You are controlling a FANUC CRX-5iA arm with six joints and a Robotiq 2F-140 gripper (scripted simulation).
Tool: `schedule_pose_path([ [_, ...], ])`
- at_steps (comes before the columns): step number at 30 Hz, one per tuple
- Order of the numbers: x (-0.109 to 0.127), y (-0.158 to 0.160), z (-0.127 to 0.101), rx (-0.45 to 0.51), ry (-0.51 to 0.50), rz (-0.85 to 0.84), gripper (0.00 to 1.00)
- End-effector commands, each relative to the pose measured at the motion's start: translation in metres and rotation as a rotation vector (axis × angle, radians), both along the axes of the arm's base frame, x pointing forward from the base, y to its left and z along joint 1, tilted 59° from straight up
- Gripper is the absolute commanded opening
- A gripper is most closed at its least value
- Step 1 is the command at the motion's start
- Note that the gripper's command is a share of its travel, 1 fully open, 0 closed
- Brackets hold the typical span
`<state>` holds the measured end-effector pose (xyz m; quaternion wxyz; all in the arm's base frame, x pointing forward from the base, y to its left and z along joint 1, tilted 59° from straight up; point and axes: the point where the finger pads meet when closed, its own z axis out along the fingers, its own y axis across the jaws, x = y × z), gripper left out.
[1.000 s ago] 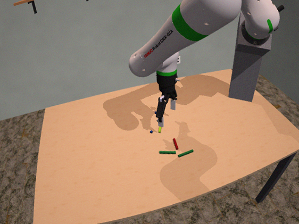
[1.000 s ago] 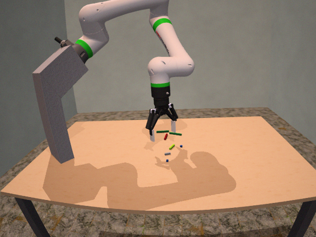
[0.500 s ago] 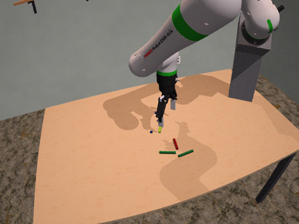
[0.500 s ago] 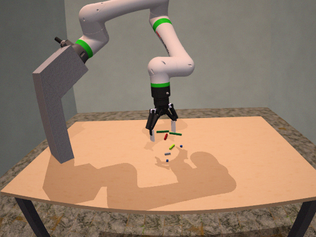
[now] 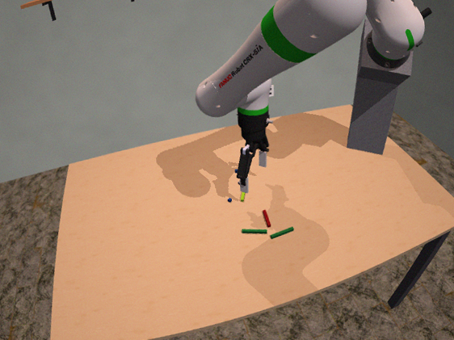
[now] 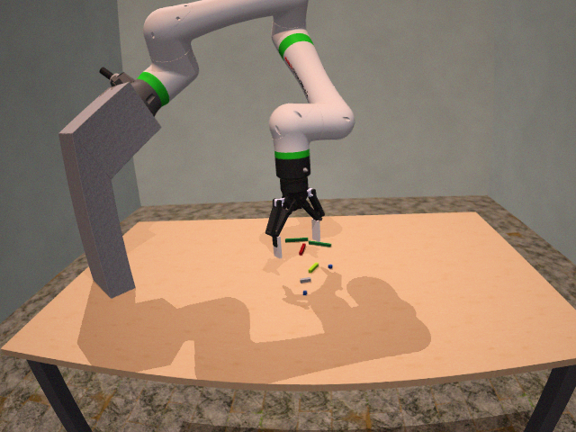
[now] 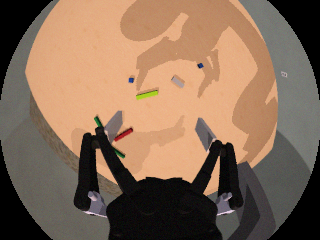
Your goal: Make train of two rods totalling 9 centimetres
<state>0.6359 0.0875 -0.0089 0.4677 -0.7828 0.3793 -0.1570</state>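
Gripper (image 5: pixel 253 172) (image 6: pixel 296 239) (image 7: pixel 160 120) was spread wide, nothing btwn the pads, hovering over the table (image 5: pixel 146 277) (image 6: pixel 464 325) (image 7: pixel 65 65); no train built yet. Green + blue was the only pair here to make the sum, so pick prob. = the nearer blue rod (image 5: pixel 229 200) (image 6: pixel 330 266) (image 7: pixel 131 80), beside the lime rod (image 5: pixel 242 197) (image 6: pixel 313 267) (image 7: pixel 147 94), to go on the outer end of the green rod on the top view's left (image 5: pixel 254 231) (image 6: pixel 319 243) (image 7: pixel 97 121). The other green rod (image 5: pixel 281 232) (image 6: pixel 296 239) (image 7: pixel 119 152) lay v. near that one's inner end, at an angle, w/ the red rod (image 5: pixel 266 218) (image 6: pixel 302 249) (image 7: pixel 123 134) close by too, so one of the greens prob. needed shifting 1st for a safe gap. Good technique: centre over the blue, go down vert., pads clear of the lime, close gently as a piece that short could twist or squirt out. Then turn it to the green's axis, set it down flat, butt up w/o shoving, open just enough & lift straight up. Far blue rod (image 5: pixel 236 171) (image 6: pixel 304 292) (image 7: pixel 200 65) & grey rod (image 6: pixel 305 280) (image 7: pixel 177 81) were best left alone
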Motion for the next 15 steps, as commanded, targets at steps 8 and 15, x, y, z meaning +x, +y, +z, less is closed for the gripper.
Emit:
schedule_pose_path([
  [8,0.000,0.000,0.000,-0.001,-0.001,0.000,1.00],
  [15,-0.004,0.013,0.008,-0.123,-0.121,0.104,1.00],
])
